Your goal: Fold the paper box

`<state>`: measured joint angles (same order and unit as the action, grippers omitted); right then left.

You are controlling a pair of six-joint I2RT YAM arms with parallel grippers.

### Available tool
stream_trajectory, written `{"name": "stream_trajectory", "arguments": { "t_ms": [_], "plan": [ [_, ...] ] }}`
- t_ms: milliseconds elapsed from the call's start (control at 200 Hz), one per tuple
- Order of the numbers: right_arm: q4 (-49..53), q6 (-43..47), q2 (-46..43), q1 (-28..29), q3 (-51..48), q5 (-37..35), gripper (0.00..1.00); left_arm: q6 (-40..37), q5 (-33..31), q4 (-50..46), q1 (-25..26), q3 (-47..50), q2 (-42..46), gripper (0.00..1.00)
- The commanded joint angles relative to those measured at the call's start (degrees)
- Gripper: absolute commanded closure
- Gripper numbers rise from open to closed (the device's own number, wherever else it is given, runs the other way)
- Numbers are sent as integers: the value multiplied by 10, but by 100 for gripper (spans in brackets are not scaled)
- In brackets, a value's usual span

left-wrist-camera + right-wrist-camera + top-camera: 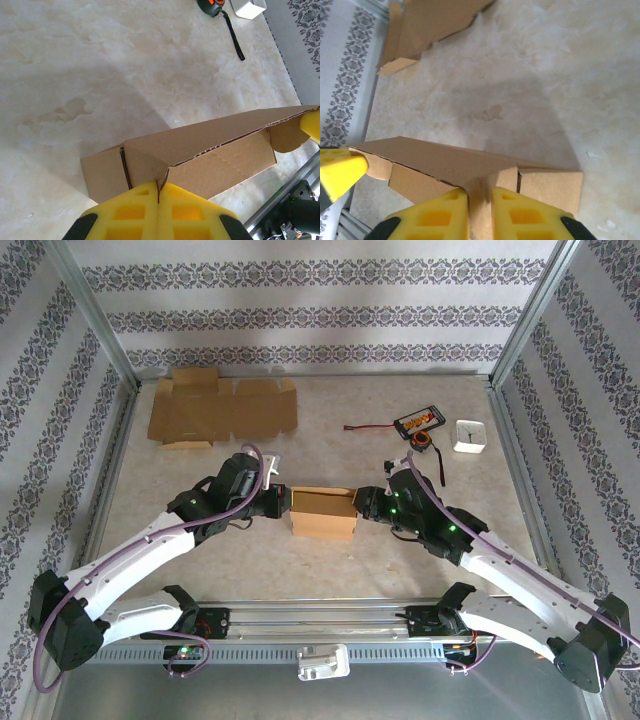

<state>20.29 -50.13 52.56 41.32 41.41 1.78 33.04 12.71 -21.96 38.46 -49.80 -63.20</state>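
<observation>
While the L claw (159,192) is shut tight on the box (322,512), fingers pressed together w/ only a thin cardboard edge pinched at the box's left-end corner, the R claw (480,195) sits at the opp. end w/ a narrow gap between its fingers. A cardboard wall stands in that gap; can't tell whether the pads actually press it.

Box is held up above the table (330,455), roughly mid-width and toward the near side, directly between the two claws, long axis running left-right. It's partly formed: long side walls are up, one long panel leans over at an angle, and a rounded tab shows at the R end in the L wrist view. Its bottom is clear of the table.

Both arms reach inward from the near edge, wrists angled toward each other.

Farther out, a flat unfolded cardboard sheet (222,410) lies at the far left, well apart from the box. At the far right: a black-and-orange pack (420,421) w/ a thin wire, a tape (422,442) w/ black strap just beside it, and a small white block (469,436) near those. Patterned walls enclose the table on three sides.
</observation>
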Motion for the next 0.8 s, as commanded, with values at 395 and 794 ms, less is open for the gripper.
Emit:
{"name": "stream_trajectory", "arguments": {
  "t_ms": [395, 794],
  "plan": [
    [153, 73, 13, 21, 46, -11, 75, -7, 1, -27, 16, 0, 16, 100],
    [155, 12, 30, 11, 63, -13, 97, 6, 8, -17, 20, 18, 6, 100]
  ]
}}
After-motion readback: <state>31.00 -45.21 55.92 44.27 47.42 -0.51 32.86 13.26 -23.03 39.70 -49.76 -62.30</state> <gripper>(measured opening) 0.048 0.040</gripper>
